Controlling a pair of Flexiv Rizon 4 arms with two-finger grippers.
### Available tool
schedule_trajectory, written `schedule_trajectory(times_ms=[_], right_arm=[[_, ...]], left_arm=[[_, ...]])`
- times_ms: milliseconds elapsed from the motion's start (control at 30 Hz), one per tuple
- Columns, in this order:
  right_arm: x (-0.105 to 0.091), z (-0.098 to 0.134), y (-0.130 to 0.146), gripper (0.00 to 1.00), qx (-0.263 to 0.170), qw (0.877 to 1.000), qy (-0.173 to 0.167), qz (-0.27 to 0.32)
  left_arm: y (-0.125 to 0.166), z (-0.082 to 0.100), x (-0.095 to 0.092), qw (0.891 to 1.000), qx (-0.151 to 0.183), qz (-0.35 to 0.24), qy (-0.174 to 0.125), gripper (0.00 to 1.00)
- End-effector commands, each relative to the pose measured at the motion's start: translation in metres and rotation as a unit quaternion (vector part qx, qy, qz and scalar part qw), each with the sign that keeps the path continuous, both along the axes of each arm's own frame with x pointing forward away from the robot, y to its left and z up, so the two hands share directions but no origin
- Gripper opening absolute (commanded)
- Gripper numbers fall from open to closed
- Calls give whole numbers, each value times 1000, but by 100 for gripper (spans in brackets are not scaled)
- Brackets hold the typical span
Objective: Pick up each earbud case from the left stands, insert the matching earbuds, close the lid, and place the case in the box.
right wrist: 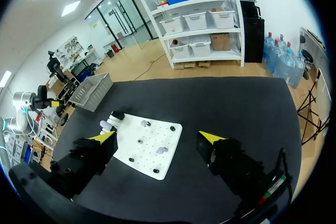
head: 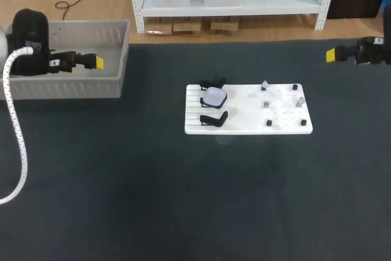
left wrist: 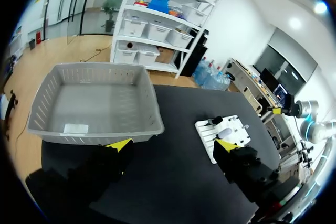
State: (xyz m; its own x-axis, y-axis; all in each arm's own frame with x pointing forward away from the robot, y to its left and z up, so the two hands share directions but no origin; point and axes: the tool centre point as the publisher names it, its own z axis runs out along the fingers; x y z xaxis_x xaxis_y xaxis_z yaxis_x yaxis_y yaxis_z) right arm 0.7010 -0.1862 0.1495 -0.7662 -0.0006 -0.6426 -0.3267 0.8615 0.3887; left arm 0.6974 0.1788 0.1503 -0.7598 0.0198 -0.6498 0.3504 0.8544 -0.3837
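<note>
The grey basket (head: pixel 73 88) on the bench (head: pixel 122 181) has one pale flat patch (left wrist: pixel 76 128) inside. A pale earbud case (head: pixel 214 96) sits among black stands (head: pixel 214 118) on the white board (head: pixel 244 128). Both arms' jaws stand apart.

Left hand (head: pixel 95 62) hangs over grey box (head: pixel 61 88). Right hand (head: pixel 330 55) sits well apart, above the dark table (head: pixel 153 200). White board (head: pixel 244 128) lies between the hands, nearer the right hand. Pale earbud case (head: pixel 214 96) rests on black stands (head: pixel 214 118) at the left-hand end, small pieces (head: pixel 267 104) at the right-hand end.
</note>
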Motion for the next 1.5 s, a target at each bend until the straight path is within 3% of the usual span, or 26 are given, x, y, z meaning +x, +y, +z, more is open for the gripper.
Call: schedule_trajectory(times_ms=[33,167,333,567,800,1267,1500], right_arm=[[0,0,0,100,-1,1000,0,-1],[0,0,0,100,-1,1000,0,-1],[0,0,0,100,-1,1000,0,-1],[0,0,0,100,-1,1000,0,-1],[0,0,0,100,-1,1000,0,-1],[0,0,0,100,-1,1000,0,-1],[0,0,0,100,-1,1000,0,-1]], left_arm=[[-6,6,4,998,-26,-46,-16,100],[-16,11,6,993,-32,-101,-45,100],[-28,14,11,978,-22,-192,-81,100],[-43,16,16,943,4,-310,-120,100],[-61,10,21,901,21,-409,-147,100],[-100,-10,24,830,40,-524,-186,100],[-102,-11,24,827,42,-528,-185,100]])
